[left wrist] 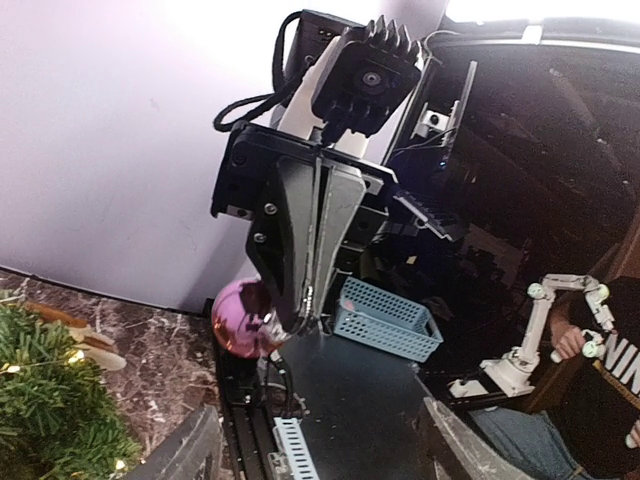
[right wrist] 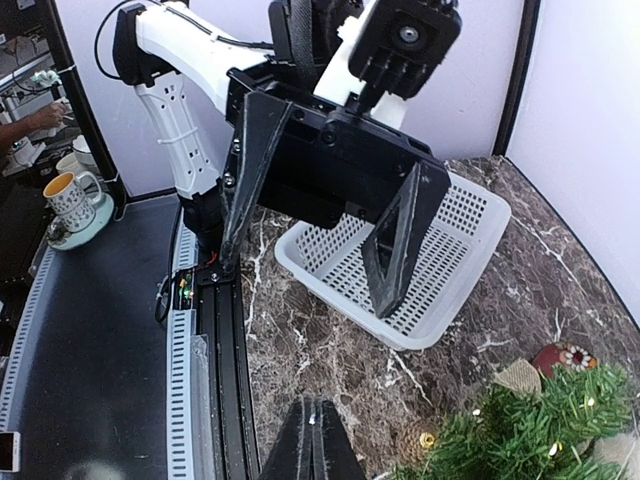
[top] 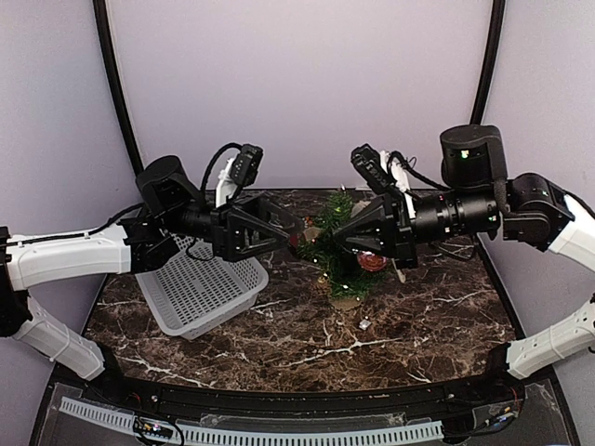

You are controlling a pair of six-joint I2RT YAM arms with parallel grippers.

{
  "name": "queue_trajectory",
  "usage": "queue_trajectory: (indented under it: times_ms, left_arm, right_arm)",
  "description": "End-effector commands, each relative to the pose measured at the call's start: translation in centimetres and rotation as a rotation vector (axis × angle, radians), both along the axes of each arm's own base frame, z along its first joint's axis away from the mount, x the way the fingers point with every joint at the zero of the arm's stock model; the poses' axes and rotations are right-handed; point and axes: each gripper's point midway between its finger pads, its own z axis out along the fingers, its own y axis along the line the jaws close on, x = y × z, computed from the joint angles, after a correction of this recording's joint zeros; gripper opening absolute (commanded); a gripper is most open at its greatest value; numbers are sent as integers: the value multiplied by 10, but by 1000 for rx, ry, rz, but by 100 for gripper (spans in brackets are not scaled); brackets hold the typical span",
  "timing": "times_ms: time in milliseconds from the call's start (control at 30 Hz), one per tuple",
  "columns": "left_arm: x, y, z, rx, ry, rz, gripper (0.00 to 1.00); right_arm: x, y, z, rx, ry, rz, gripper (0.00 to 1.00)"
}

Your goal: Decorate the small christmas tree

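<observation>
Cable rail (top: 279,429), marble table (top: 307,344), lilac walls (top: 297,84), 1 small christmas tree (top: 337,212), 1 basket (top: 200,288), left gripper (right wrist: 306,288) jaws apart, right gripper (left wrist: 312,315) clamping 1 pink bauble (left wrist: 240,318).

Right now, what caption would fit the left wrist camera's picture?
The shut right gripper holds a pink bauble at its tips, with the tree at lower left.

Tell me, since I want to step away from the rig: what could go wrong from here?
The pink bauble appears held by only the very tips of the shut right gripper; it could slip and drop onto the marble table. The open left gripper sits nose to nose with the right gripper beside the small christmas tree; a careless swing might clash them or tip the tree.
</observation>
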Motion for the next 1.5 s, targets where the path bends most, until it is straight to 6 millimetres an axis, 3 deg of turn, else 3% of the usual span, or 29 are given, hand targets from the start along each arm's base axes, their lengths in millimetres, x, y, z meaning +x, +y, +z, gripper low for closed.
queue_trajectory:
  times_ms: [0, 200, 700, 1000, 1467]
  left_arm:
    - [18, 0, 0, 16, -80, 152, 67]
    - [39, -15, -30, 131, -194, 270, 60]
    - [17, -63, -65, 164, -314, 158, 46]
    - [1, -71, -62, 115, -349, 96, 33]
    - [-4, -71, -54, 76, -361, 90, 29]
  right_arm:
    - [10, -13, -12, -36, 27, -84, 0]
    - [16, -25, -33, -94, 54, -132, 0]
    - [14, -22, -50, -132, 69, -114, 0]
    - [12, -20, -49, -131, 73, -96, 0]
    - [14, -21, -50, -138, 69, -103, 0]
